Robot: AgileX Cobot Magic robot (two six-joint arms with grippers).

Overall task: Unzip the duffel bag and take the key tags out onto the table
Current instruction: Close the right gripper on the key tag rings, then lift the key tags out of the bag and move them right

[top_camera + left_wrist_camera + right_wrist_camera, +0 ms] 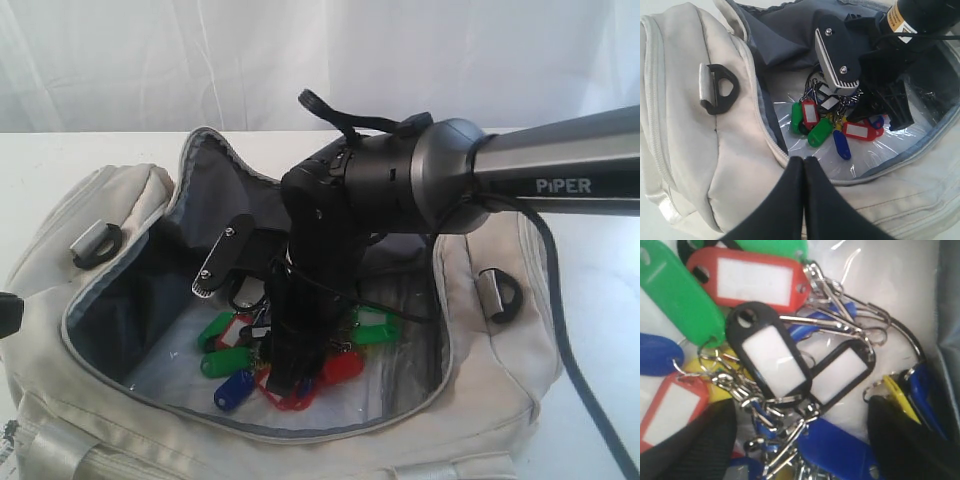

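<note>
Bag (90, 290): unzipped, mouth gaping, lying on the table (40, 160).
Tags (345, 350): bunched inside the bag, on glossy clear film (400, 385) over its floor.
Right gripper (800, 440): down inside the bag, fingers spread wide, one on either side of the bunch, grasping nothing.
Left gripper (803, 162): fingers pressed together, empty, outside the bag's mouth by its rim; contact with the fabric not clear.
Exterior view only: right arm reaching in over the bag's right end, covering the middle of the bunch; green, red and blue tags showing around it.
Left wrist view only: ribbed housing (837, 60) of the right gripper's camera, raised above the tags; black D-ring (720, 90) on the bag's side.
Right wrist view only: two black-framed tags (770, 355) with white labels, tangled metal rings (840, 325), a yellow tag beside one finger.
</note>
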